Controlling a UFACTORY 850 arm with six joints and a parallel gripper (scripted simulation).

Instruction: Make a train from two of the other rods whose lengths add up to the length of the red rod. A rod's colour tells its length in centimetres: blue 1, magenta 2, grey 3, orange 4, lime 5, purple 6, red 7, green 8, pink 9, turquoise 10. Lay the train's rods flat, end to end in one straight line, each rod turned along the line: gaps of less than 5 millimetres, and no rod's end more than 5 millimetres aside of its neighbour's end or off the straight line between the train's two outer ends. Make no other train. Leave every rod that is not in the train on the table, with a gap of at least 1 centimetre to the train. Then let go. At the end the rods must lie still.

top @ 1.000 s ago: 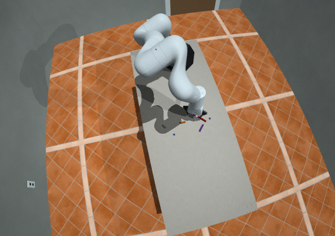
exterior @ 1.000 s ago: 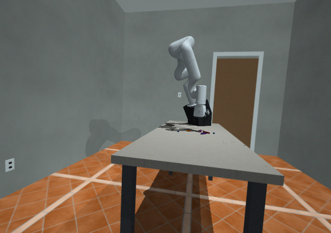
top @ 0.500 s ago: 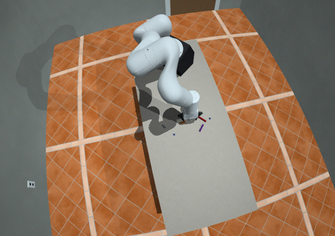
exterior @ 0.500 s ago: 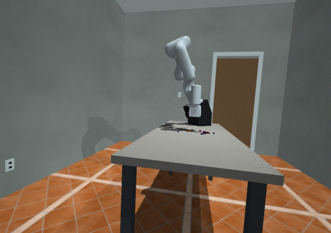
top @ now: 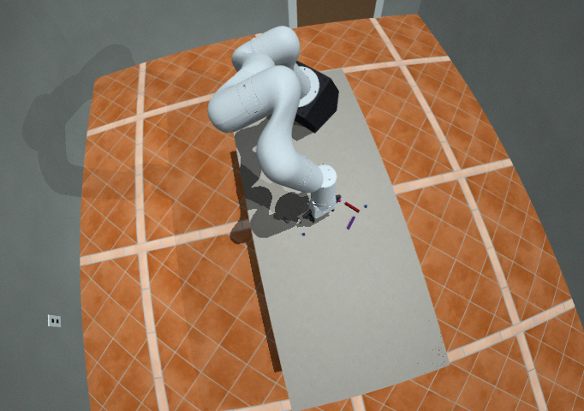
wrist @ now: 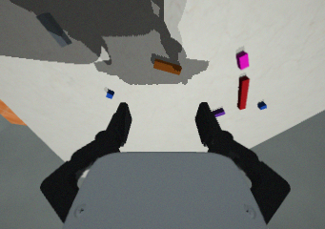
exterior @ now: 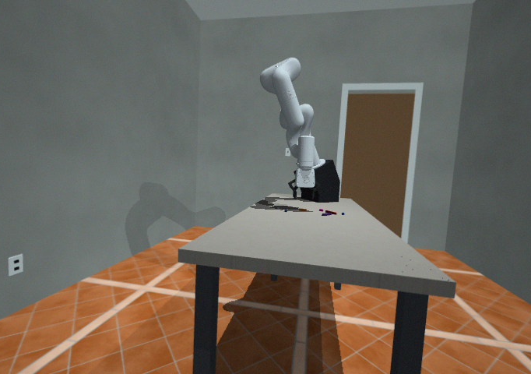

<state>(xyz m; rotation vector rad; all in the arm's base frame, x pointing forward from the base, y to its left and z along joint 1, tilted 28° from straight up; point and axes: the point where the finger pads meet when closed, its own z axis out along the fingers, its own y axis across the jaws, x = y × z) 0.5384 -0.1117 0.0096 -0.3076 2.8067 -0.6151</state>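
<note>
Claw [top: 323, 208] [exterior: 304, 194] [wrist: 163, 111] is wide open, nothing in it, and I have it above the desk [top: 355, 300] [exterior: 301, 234] [wrist: 308, 29]. Red rod [top: 352, 207] [exterior: 330, 212] [wrist: 243, 93] lies flat on the desk, off to one side of the claw. Magenta rod [top: 339, 199] [exterior: 321, 210] [wrist: 243, 60] sits near one end of red, visible gap between them. Blue rod [top: 366, 206] [exterior: 342, 213] [wrist: 262, 105] is near red's other end, also apart. Purple rod [top: 350, 223] [exterior: 326, 214] [wrist: 219, 113] lies near red at a different angle; in my wrist view one finger covers part of it. Orange rod [exterior: 302, 209] [wrist: 168, 67] is on the desk, partly in the arm's shadow; wrist view puts it past the fingertips, within the span between them. From the top I can't see orange, the claw area hides it. Grey rod [top: 286, 220] [wrist: 53, 30] is in shadow too, well apart from red, on the far side of orange from it. Second blue rod [top: 303, 234] [wrist: 110, 93] [exterior: 286, 210] is out on the lit surface in the wrist view, apart from both orange and grey. No train built: grey and orange are apart, and neither blue meets purple.
</note>
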